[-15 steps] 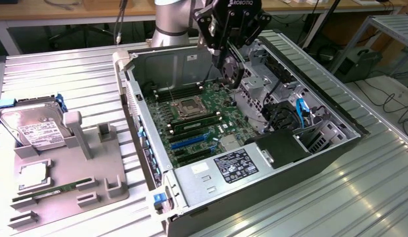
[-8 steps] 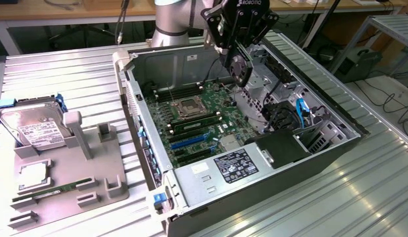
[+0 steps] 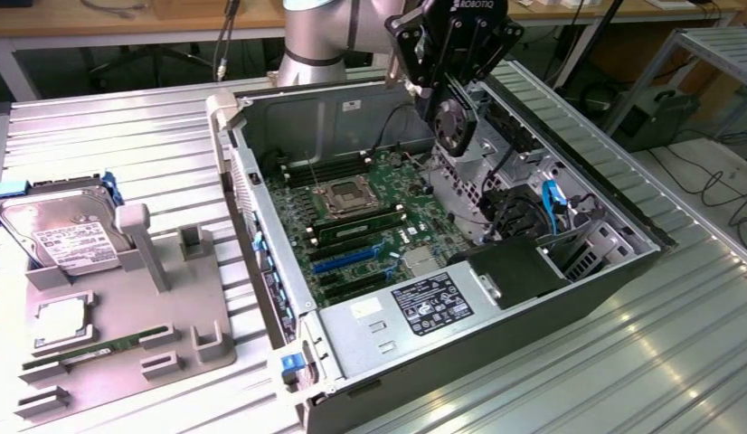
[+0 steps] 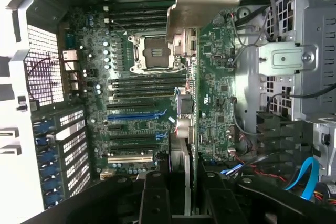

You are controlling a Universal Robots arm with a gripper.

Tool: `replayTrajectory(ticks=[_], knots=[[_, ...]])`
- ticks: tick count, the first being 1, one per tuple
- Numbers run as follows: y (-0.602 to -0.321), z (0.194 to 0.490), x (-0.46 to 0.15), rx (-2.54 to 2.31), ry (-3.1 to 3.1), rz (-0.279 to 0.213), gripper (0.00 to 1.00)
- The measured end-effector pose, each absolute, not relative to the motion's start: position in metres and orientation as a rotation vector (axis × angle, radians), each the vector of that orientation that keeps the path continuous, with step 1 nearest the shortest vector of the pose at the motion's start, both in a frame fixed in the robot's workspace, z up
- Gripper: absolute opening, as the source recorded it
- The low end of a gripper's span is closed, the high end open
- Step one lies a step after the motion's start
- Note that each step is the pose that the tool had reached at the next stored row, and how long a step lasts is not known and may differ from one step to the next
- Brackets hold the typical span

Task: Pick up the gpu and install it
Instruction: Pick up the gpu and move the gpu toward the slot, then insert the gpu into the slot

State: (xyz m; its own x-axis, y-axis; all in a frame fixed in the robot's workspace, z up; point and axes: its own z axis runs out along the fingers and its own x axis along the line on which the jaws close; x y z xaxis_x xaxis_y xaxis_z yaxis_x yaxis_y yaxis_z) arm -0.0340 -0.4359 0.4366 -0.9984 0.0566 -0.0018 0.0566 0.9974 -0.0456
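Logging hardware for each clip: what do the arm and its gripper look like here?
The arm is a smooth silver-grey cylinder with rounded joint housings. The gripper is black, built from flat bolted linkage bars, with white ROBOTIQ lettering on its body.

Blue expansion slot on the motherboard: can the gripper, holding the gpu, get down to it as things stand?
Probably yes. The case is open, nothing lies over the blue slot, and the gripper holds the gpu above the motherboard; the drive cage stands off to one side.
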Motion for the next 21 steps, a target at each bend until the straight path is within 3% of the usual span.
replayTrajectory(ticks=[16,21], knots=[[-0.4358,0.4363,-0.0282,0.086,3.139,-0.072,0.28],[-0.4359,0.4363,-0.0297,-0.107,3.136,-0.072,0.28]])
